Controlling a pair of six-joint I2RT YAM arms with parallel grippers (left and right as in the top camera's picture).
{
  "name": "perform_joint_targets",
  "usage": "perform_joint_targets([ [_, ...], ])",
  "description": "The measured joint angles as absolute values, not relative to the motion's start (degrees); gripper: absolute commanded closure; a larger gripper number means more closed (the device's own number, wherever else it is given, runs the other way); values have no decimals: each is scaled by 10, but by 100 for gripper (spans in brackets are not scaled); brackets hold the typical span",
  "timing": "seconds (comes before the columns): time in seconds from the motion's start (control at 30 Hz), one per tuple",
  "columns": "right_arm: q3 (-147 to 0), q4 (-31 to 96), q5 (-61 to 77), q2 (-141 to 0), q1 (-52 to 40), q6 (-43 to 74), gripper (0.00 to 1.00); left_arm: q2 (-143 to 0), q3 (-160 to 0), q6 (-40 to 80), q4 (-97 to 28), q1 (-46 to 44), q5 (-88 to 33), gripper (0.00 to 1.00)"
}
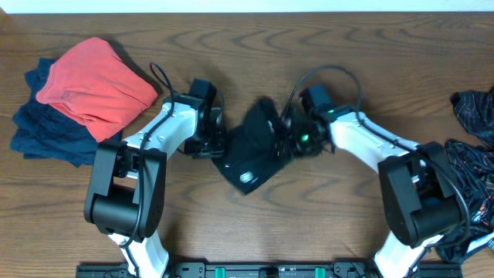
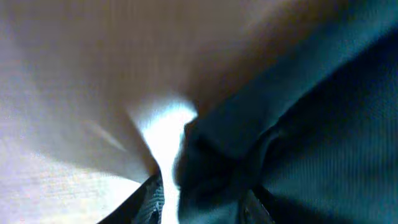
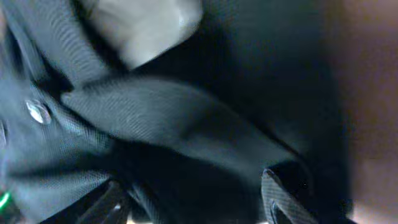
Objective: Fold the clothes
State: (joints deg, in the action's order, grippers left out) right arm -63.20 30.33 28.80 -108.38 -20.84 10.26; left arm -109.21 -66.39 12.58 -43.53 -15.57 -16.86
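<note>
**Centre.** We are viewing a black shirt [image 1: 258, 143] that is lying bunched at the middle of the wooden table [image 1: 255, 46], between the two arms. Its small white round logo [image 1: 247, 177] is facing up near the corner closest to the arms' bases.

**Left gripper** [image 2: 202, 208]. Its fingers [image 2: 151, 198] are standing partly apart and are straddling a folded edge of the shirt. A bright strip of table is showing between one finger and the fabric, so the jaws are not clamping the cloth, while the other finger is lying right against it. From overhead, the left arm is reaching forward and inward from its base, with its elbow bent, its wrist turned towards the shirt's left edge and its gripper low at the table.

**Right gripper** [image 3: 196, 202]. Its fingers [image 3: 281, 198] are standing wide apart, and a thick fold of the black fabric is filling the space between them. We cannot tell whether they are pressing the fold or merely enclosing it. From overhead, the right arm is mirroring the left — bent at the elbow and angling inward, with its gripper meeting the shirt's right edge.

**Margins.** A red garment [image 1: 96, 81] is resting on a navy garment [image 1: 42, 131] on the left arm's side. A dark patterned heap [image 1: 472, 147] is lying at the opposite edge — well apart from the shirt.
</note>
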Motion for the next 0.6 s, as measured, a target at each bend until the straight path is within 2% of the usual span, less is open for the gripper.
perform_joint_targets([
  [0.13, -653, 209, 208, -1097, -159, 103, 29, -1085, -650, 153, -437, -170, -177, 63],
  [0.23, -688, 219, 168, -1108, -131, 98, 25, -1082, -646, 164, -436, -188, -176, 63],
  [0.4, -761, 339, 159, -1108, -130, 75, 25, -1074, -639, 172, -425, -195, -176, 63],
  [0.6, -787, 494, 237, -1091, -133, 58, 33, -1013, -635, 180, -408, -160, -157, 55],
])
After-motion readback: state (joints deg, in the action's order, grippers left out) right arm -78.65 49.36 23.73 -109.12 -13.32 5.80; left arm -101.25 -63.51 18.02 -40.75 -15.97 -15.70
